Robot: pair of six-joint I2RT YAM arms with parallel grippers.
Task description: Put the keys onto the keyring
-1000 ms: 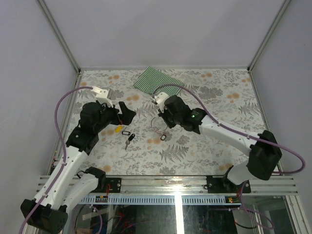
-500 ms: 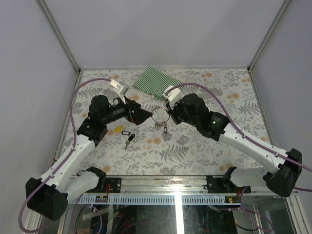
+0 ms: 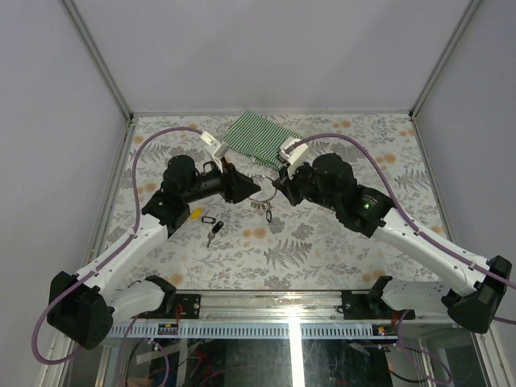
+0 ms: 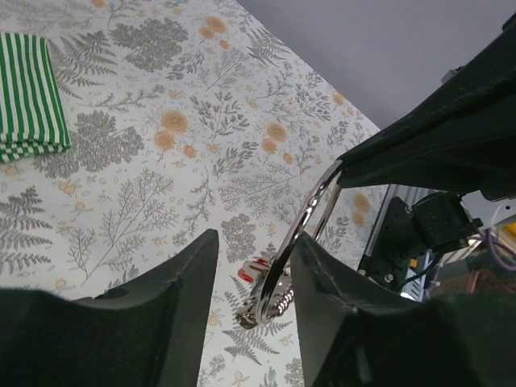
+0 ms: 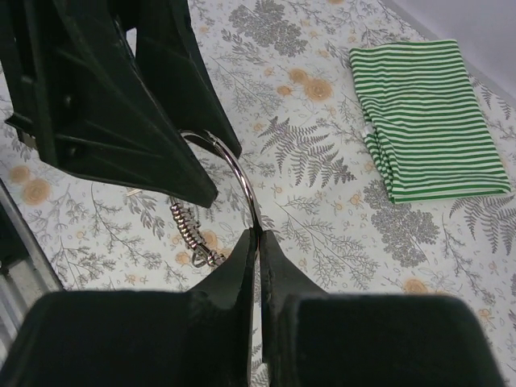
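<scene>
My right gripper (image 3: 279,189) (image 5: 258,235) is shut on the rim of the keyring (image 3: 263,182) (image 5: 235,160), a large silver ring held up above the table. Smaller rings and a red tag (image 4: 251,270) dangle under it. My left gripper (image 3: 253,190) (image 4: 255,240) faces it from the left. Its jaws straddle the ring (image 4: 313,211), which lies against the right finger while the left finger stands clear. The keys lie on the table below my left arm: one with a yellow tag (image 3: 196,213), one with a black tag (image 3: 211,221).
A folded green-and-white striped cloth (image 3: 260,135) (image 5: 427,121) (image 4: 28,97) lies at the back of the fern-patterned table (image 3: 339,250). Metal frame posts stand at the back corners. Purple cables arc over both arms.
The right arm lifted the keyring off the table toward the back. The left arm swung right from the keys to the ring, and its jaws narrowed around the rim.
</scene>
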